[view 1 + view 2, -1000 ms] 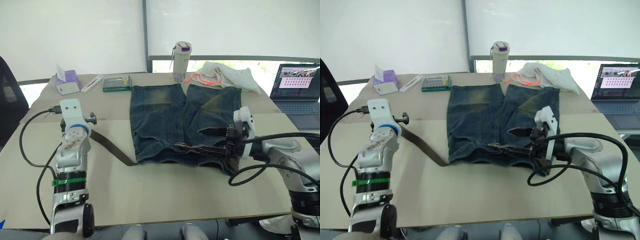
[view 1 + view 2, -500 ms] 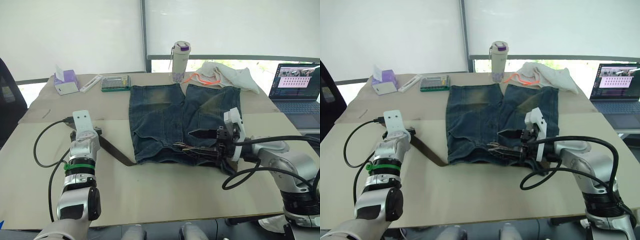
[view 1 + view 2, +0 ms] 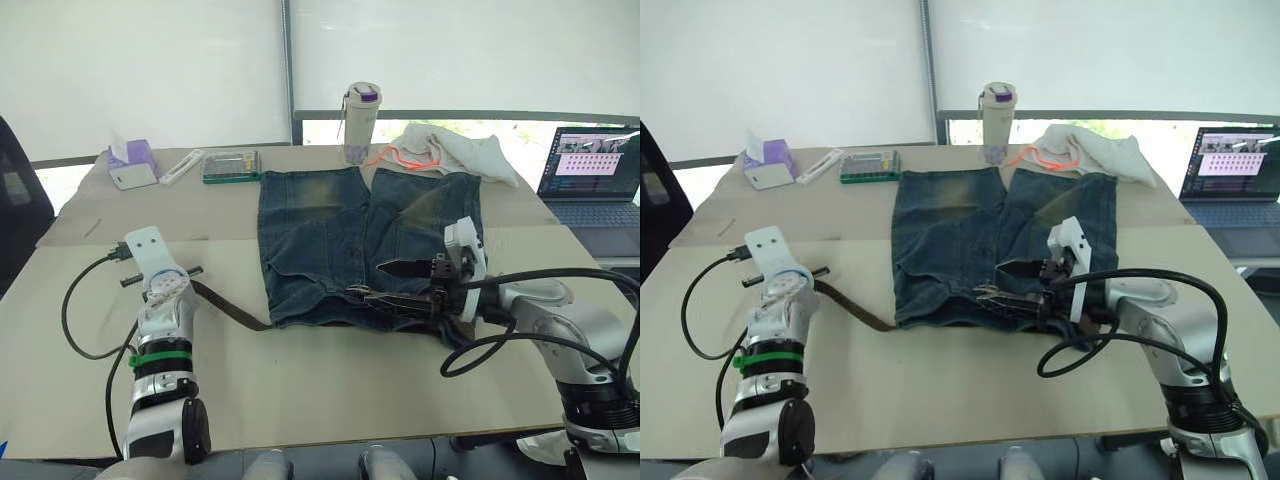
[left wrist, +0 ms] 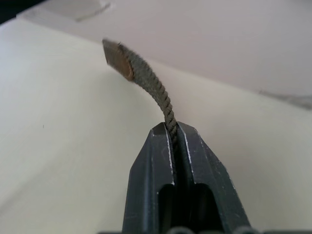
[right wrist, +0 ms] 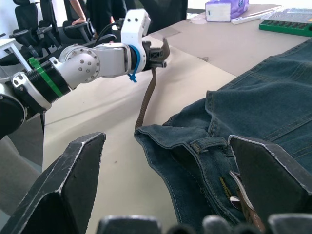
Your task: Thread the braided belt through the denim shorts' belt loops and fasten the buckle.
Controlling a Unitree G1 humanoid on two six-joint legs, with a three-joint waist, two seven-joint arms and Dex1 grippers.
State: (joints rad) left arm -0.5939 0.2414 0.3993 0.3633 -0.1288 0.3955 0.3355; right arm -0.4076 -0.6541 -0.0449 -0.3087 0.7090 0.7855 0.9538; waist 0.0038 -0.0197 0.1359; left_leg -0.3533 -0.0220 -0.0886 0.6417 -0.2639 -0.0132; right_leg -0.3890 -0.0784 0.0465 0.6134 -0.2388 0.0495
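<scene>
Holding the long brown braided belt (image 3: 232,310) near its tip, your left gripper (image 4: 171,127) is pinching it tight, your right gripper (image 5: 165,165) is hanging wide open over the blue denim shorts (image 3: 340,240); the belt is soft and floppy, so you are gripping close to its end

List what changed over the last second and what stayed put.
The left gripper, shut on the braided belt near its free end, came down and in toward the denim shorts, so the strap between them now lies shorter. The right gripper slid a little inward along the waistband and remains open there. The shorts, bottle, cream cloth and laptop stayed put.
</scene>
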